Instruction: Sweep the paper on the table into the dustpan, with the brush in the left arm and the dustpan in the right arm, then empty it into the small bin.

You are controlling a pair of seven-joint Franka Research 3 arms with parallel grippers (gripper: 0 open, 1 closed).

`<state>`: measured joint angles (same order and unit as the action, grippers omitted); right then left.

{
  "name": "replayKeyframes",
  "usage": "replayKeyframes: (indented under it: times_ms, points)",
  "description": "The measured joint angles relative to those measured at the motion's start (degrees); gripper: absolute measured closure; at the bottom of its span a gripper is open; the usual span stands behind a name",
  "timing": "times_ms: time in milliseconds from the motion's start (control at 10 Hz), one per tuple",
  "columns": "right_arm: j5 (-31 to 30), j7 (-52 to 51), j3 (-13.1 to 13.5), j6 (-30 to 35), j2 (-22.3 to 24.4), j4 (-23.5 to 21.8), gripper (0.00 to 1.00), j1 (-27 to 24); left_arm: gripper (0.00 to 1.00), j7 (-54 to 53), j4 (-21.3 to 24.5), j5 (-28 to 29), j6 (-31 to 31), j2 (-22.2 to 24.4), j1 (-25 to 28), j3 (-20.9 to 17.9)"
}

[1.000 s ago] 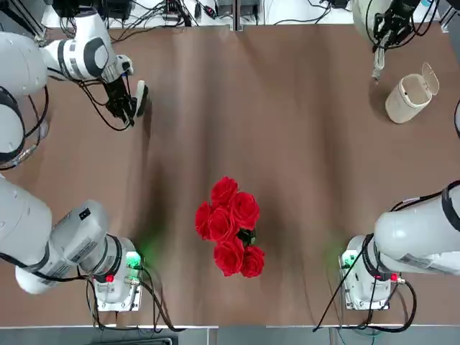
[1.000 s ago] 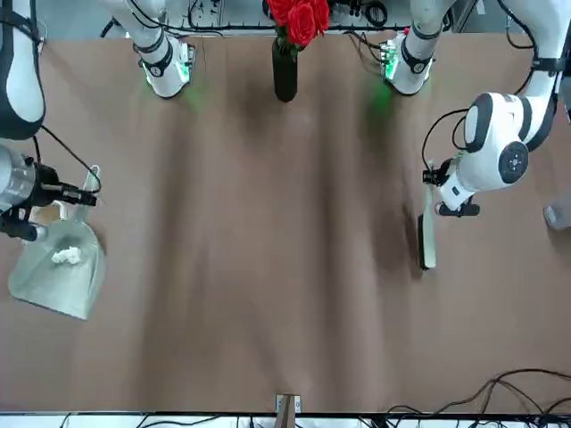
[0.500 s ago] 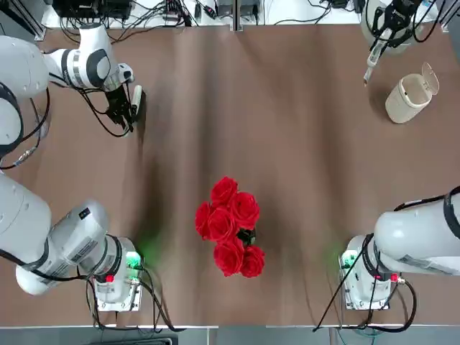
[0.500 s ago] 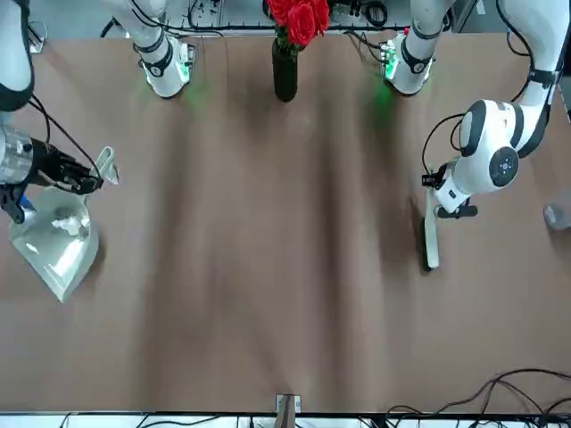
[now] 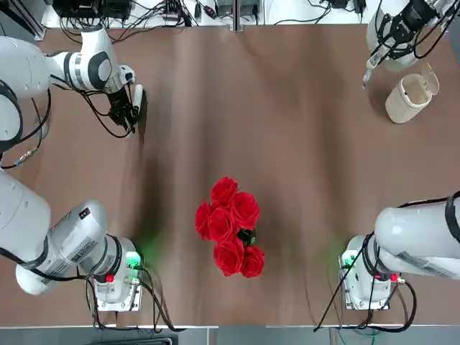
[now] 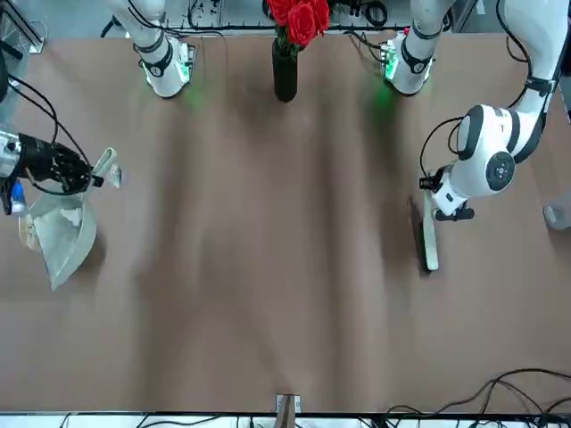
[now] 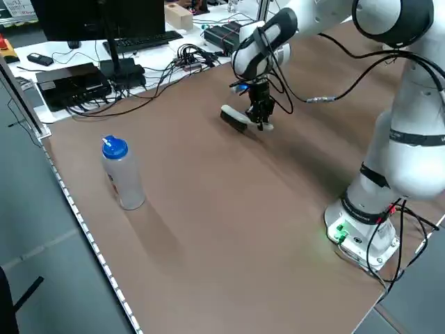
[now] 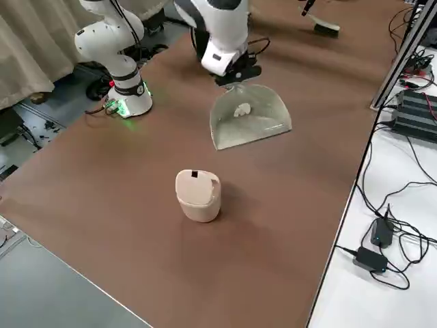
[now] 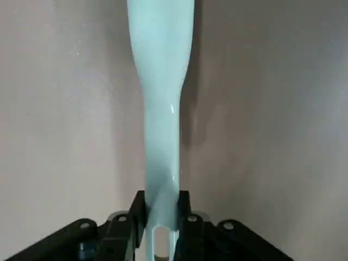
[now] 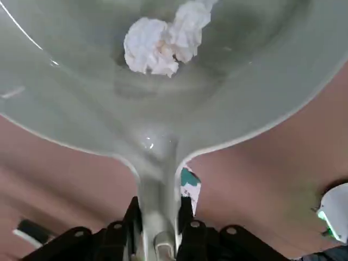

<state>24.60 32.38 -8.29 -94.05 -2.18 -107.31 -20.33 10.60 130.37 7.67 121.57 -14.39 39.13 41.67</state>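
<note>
Pale green-grey dustpan point(image 8: 249, 118) held off the table point(image 8: 136, 178) by the right gripper point(image 10: 157, 215), crumpled paper point(image 10: 163, 41) inside.
Clamped on the stubby handle, above the small bin point(image 8: 198, 195) at lower centre. Left gripper point(image 9: 159, 209) clamped on the brush point(image 6: 428, 236) handle, right of the front view.

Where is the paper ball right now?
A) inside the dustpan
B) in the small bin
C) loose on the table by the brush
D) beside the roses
A: the paper lies in the scoop of the dustpan, which the right gripper holds by its handle above the table.
</note>
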Motion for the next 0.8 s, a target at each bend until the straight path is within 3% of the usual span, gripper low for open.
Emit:
replayKeyframes:
  times_ms: [500, 800]
  points:
    - [7.88, -13.88, 4.47, -10.83, 5.66, -11.64, 0.68, -0.05, 0.71, 0.0, -0.07, 0.0, 0.0, -0.03, -0.06, 0.02]
    - [13.1, -18.32, 8.06, -11.39, 6.81, -15.05, 0.68, -0.05, 0.71, 0.0, -0.08, 0.63, 0.01, -0.15, -0.11, 0.07]
